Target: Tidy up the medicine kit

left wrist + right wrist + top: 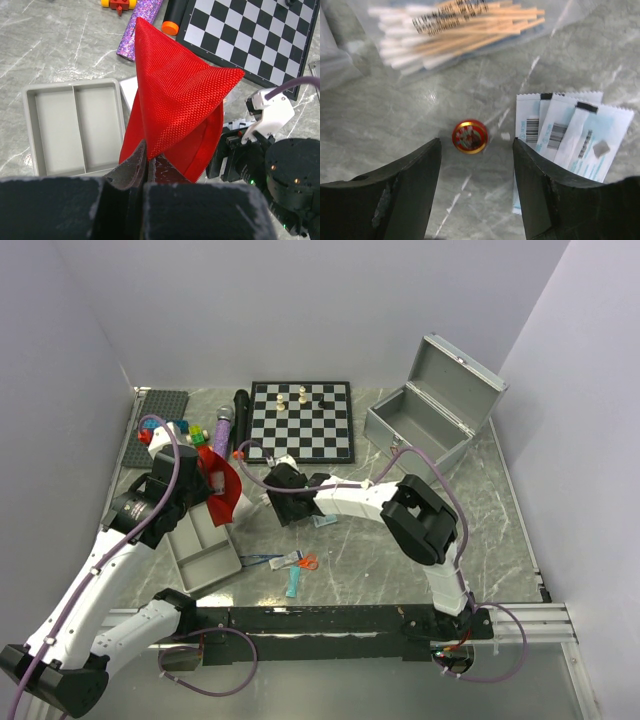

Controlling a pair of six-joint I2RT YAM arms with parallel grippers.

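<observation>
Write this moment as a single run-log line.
left pincer: shut on red pouch | right pincer: open over small red tin | medicine kit: lid open

L arm (95, 585) & R arm (350, 500): white links, black joints, black bases. Purple cable (177, 465) runs along ea. L gripper (148, 162) black, rough-textured; R gripper (476, 145) black, thick fingers (405, 195), scuffed.
</observation>
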